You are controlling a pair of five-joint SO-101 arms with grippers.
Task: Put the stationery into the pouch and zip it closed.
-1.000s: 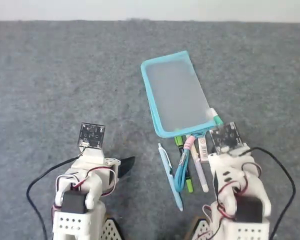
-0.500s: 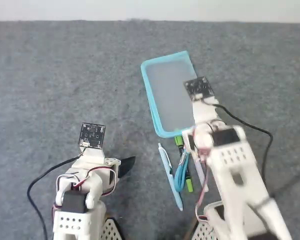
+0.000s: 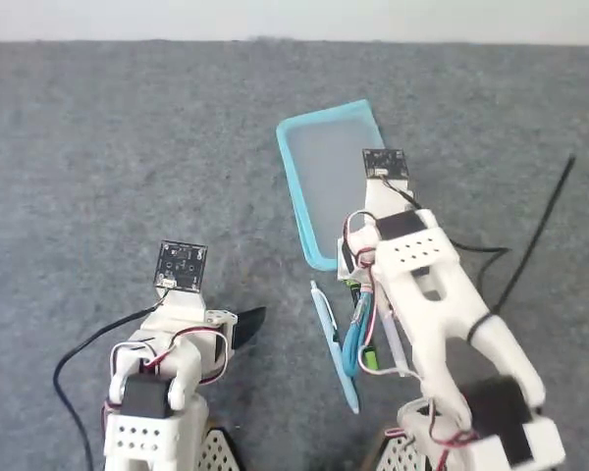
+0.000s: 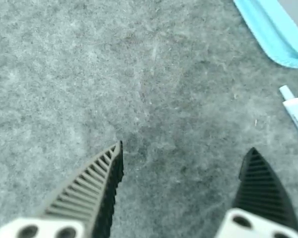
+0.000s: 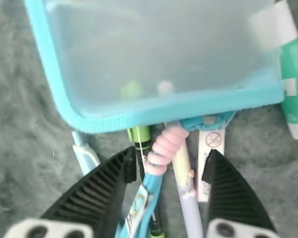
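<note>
Your right gripper [image 5: 171, 153] has come down and left over the last second. It was already out by the pouch and now it hangs right over the pens at the pouch's mouth. Its fingers [image 5: 109, 183] are spread wide and holding nothing. Between them sit the blue strap with its pink wrap [image 5: 164, 141], the green pen [image 5: 139, 134] and a lilac one [image 5: 184, 173], bunched and touching each other. The blue pen [image 5: 87, 153] lies just outside one finger. The glue stick [image 5: 290, 69] is off at the pouch's corner.

The pouch [image 3: 293, 186] hasn't budged. A couple of pen tips show through its clear face, but I can't tell if they're inside or just tucked under it.

Your left gripper [image 4: 184, 148] hasn't moved. It's open over bare carpet [image 4: 139, 74], well off from the pile.

So this looks like the start of the first pick, with nothing clearly loaded and no zipping yet. Heads up: with the pens that bunched, closing here could grab two or three at once.
</note>
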